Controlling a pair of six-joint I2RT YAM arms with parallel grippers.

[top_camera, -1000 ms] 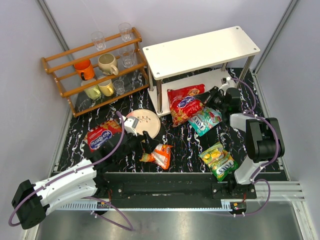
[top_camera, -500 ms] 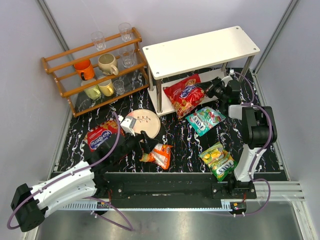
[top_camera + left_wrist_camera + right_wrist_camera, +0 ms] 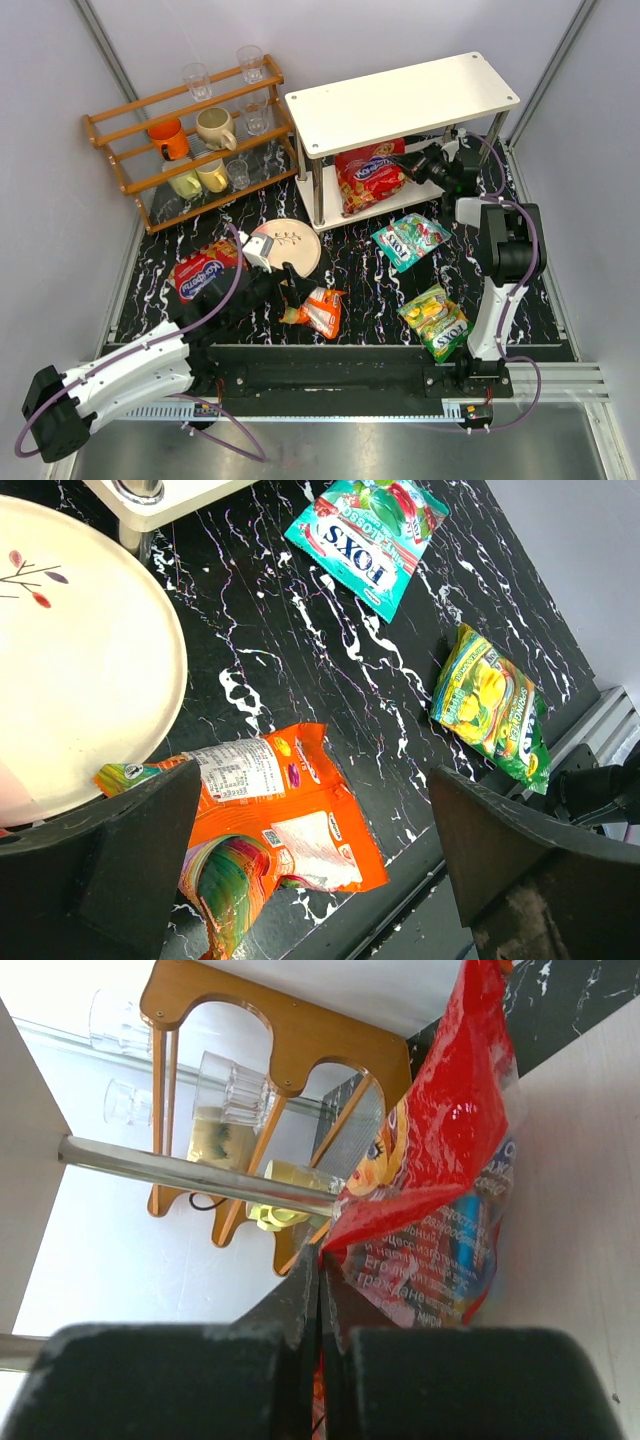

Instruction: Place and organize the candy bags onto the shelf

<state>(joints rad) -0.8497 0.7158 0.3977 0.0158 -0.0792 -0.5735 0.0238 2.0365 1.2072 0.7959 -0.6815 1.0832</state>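
Note:
My right gripper point(image 3: 412, 165) is shut on the edge of a large red candy bag point(image 3: 367, 175), which lies partly on the lower tier of the white shelf point(image 3: 400, 100). In the right wrist view the jaws point(image 3: 322, 1270) pinch the red bag point(image 3: 450, 1160) over the tier point(image 3: 590, 1220). My left gripper point(image 3: 290, 285) is open and hovers over the small orange bag point(image 3: 322, 310), with the orange bag point(image 3: 260, 820) between its fingers point(image 3: 120, 860). The second red bag point(image 3: 205, 270) lies at the left. The teal bag point(image 3: 410, 240) and the yellow-green bag point(image 3: 437, 320) lie on the table at the right.
A wooden rack point(image 3: 190, 130) with cups and glasses stands at the back left. A white plate point(image 3: 290, 245) lies beside my left gripper and shows in the left wrist view point(image 3: 70, 680). A metal shelf leg point(image 3: 190, 1175) crosses close to my right gripper.
My right gripper has carried the red bag from the table in front of the shelf back and up onto the lower tier. The left arm has hardly moved.

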